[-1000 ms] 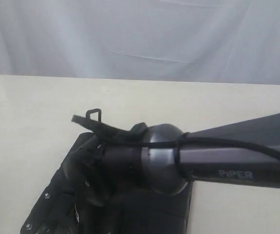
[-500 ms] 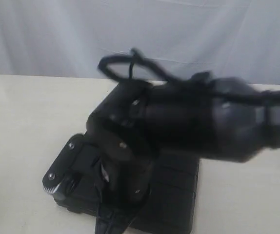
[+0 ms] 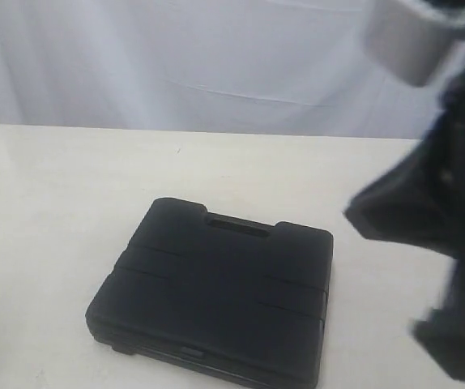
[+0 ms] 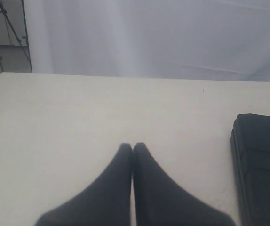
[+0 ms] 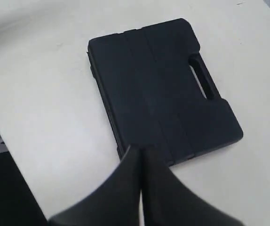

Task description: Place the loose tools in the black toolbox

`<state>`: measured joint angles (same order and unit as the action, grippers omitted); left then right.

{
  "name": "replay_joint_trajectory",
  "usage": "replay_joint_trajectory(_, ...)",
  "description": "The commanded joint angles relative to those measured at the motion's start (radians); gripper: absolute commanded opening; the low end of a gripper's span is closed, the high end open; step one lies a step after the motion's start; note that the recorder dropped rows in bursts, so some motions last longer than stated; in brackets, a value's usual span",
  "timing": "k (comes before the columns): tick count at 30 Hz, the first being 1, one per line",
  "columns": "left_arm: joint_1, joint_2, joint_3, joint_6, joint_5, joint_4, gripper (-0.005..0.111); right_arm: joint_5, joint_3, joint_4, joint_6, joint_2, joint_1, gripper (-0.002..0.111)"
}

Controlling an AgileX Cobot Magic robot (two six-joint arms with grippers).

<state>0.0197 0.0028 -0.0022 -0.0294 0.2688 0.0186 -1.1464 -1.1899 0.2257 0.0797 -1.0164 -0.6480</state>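
The black toolbox [image 3: 216, 300] lies closed and flat near the middle of the desk [image 3: 46, 211]. None of the 4 loose tools is visible. The right arm [image 3: 443, 227], over the box 1 second ago, has swung clear to the right. The right fingers [image 5: 125, 188] and left fingers [image 4: 111, 188] are pressed together, holding nothing. Packing appears complete, with the tools presumably inside.

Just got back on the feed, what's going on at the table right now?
The black toolbox lies flat on the table with its lid shut. Neither arm holds anything. The left gripper is shut over bare table beside the box, and the right gripper is shut high up to the right of it. In the exterior view the right arm shows only as a dark blur at the right edge. No loose tools appear in any view.
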Motion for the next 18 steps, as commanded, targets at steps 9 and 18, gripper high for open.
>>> replay_joint_trajectory(9,0.002,-0.003,0.002,0.0,0.0,0.002,0.0,0.78,0.622,0.04,0.051,0.345,0.003,-0.001)
replay_joint_trajectory(18,0.002,-0.003,0.002,0.0,0.0,0.002,0.0,0.613,0.65,0.056,0.095,0.413,0.005,-0.001)
